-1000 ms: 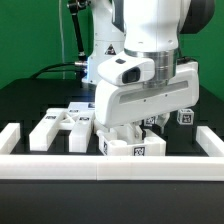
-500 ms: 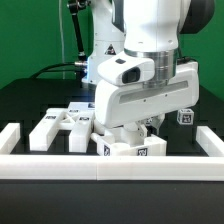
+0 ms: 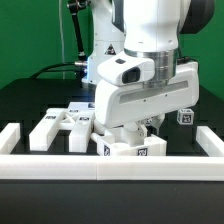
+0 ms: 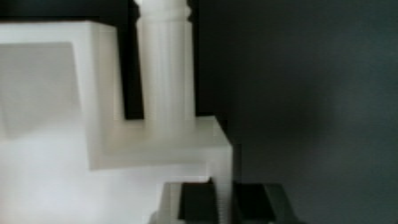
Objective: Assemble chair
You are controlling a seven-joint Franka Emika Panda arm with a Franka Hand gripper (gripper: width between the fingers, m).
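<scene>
The chair's white parts lie inside the walled work area. A blocky tagged piece (image 3: 130, 150) sits directly under my gripper (image 3: 138, 133). Other tagged pieces (image 3: 58, 128) lie at the exterior view's left, and a small tagged cube (image 3: 185, 117) at its right. In the wrist view a white stepped block (image 4: 169, 145) carries a round post (image 4: 164, 60) beside a wide slab (image 4: 54, 80). My gripper (image 4: 226, 188) is shut with its dark fingers (image 4: 189, 202) at the block's corner edge. That edge shows between the jaws.
A plain white border rail (image 3: 110, 167) runs along the front, with side walls at the exterior view's left (image 3: 10, 138) and right (image 3: 212, 140). The table is black, with a green backdrop behind the arm's base (image 3: 100, 60).
The jaws have closed since a second ago. The tagged piece under the gripper shifted slightly, showing its tags differently, then stayed still over the last half second.
</scene>
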